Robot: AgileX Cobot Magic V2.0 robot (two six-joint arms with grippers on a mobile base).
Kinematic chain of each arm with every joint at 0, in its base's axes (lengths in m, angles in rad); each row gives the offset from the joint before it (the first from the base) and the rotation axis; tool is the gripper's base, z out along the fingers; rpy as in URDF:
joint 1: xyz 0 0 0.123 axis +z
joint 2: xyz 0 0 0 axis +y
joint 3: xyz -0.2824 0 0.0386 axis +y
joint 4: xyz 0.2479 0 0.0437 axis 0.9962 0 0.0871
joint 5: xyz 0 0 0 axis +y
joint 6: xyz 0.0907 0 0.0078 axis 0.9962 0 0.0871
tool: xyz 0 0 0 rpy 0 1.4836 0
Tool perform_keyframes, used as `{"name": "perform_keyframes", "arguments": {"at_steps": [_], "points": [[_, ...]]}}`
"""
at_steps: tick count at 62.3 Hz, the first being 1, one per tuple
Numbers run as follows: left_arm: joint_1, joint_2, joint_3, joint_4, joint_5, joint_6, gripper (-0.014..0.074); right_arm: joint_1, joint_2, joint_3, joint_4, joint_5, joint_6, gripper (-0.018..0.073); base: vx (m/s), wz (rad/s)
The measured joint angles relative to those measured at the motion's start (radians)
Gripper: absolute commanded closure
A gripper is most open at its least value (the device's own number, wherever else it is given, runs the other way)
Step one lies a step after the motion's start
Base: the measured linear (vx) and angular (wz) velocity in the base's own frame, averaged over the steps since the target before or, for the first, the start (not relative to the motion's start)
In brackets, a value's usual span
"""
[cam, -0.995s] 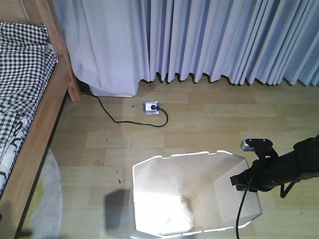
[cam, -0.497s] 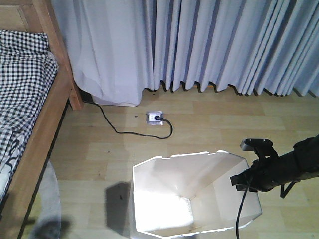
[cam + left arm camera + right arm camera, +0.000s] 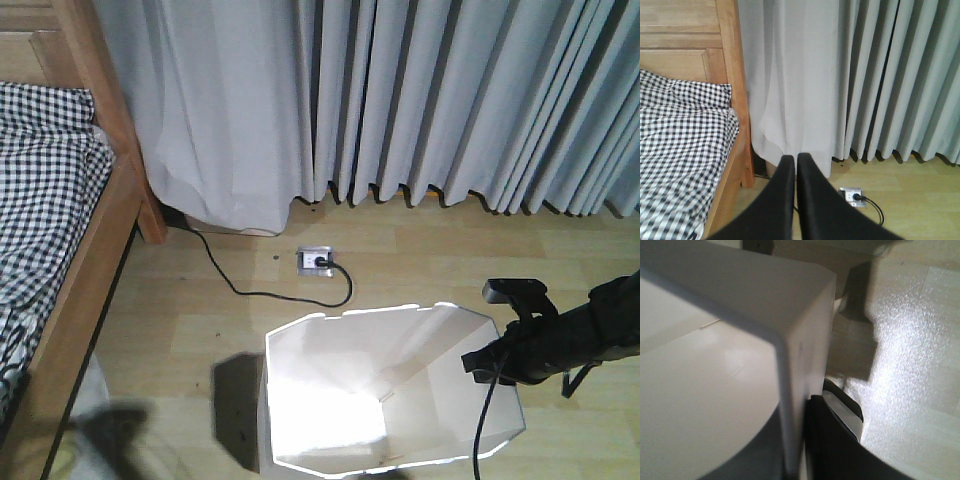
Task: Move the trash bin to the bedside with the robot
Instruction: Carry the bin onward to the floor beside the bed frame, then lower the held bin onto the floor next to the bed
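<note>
The white trash bin (image 3: 330,400) is held above the wooden floor at the bottom centre of the front view. Its angular rim faces up and the inside is cream-white. My right gripper (image 3: 490,365) is shut on the bin's right wall at the rim. In the right wrist view the thin bin wall (image 3: 740,340) sits between the jaws of that gripper (image 3: 800,440). My left gripper (image 3: 795,160) is shut and empty in the air. The bed frame (image 3: 100,230) with its slanted post and checked bedding (image 3: 40,180) is at the left, apart from the bin.
Grey curtains (image 3: 450,100) hang along the far wall. A floor socket (image 3: 316,261) with a black cable lies between the bin and the curtains; it also shows in the left wrist view (image 3: 852,194). The bed post (image 3: 732,75) and bedding (image 3: 680,135) fill that view's left.
The floor socket, curtain hem and bed have shifted down and closer in the front view. The bin and my right gripper keep the same place in the frame.
</note>
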Motion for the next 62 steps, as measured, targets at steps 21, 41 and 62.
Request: {"name": "perform_keyframes", "arguments": {"at_steps": [21,41,62], "points": [[0.000,0.000,0.000,0.000,0.000,0.000,0.0603,0.000,0.000,0.000,0.000,0.000,0.000,0.0564,0.18,-0.03],[0.000,0.000,0.000,0.000,0.000,0.000,0.0603,0.000,0.000,0.000,0.000,0.000,0.000,0.0564,0.18,-0.02],[0.000,0.000,0.000,0.000,0.000,0.000,0.0603,0.000,0.000,0.000,0.000,0.000,0.000,0.0564,0.15,0.01]]}}
